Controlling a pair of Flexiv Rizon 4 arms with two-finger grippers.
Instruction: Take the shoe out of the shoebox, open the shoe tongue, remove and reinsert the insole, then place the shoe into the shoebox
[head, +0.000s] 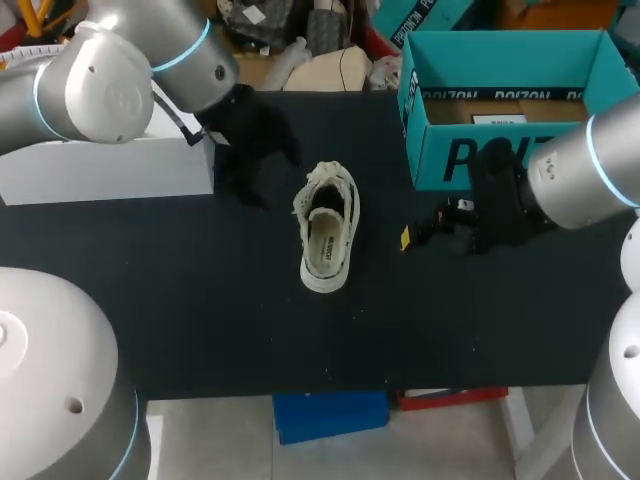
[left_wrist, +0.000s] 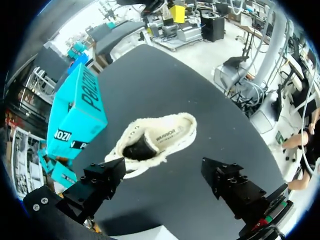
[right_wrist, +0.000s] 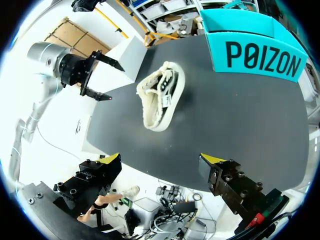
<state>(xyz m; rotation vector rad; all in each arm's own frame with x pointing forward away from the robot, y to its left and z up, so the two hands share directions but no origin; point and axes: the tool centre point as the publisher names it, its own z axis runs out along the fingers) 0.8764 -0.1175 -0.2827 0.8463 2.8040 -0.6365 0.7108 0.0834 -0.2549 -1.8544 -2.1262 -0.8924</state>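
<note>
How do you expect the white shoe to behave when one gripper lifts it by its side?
The shoe rests flat on its sole, so it probably won't roll. Its fuzzy upper likely flexes under a pinch. A low sneaker, it is probably light.

cream shoe (head: 327, 228) upright on table, beside open teal shoebox (head: 510, 110).

The table (head: 200, 320) has a black, matte top that spans the head view from side to side, and its near edge runs straight across. In both wrist views the same dark top shows as a rounded, bulging shape with curved edges. The light is bright and even from above. It leaves only soft, faint shadows and a slight grey sheen on the surface.
</note>
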